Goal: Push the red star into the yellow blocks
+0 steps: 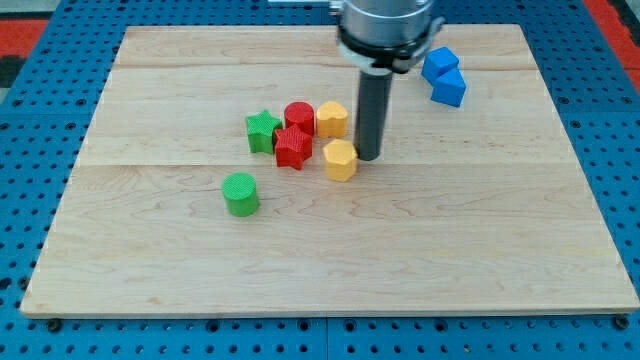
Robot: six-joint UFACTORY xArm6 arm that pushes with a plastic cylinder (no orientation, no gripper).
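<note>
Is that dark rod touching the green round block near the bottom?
No, my tip sits beside the lower yellow block, well to the right of the green cylinder.

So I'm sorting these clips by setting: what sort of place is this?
Probably a robotics lab bench: a wooden board lies on a blue perforated surface, small coloured blocks such as the red star are scattered on it, and my tip stands just right of the lower yellow block.
</note>
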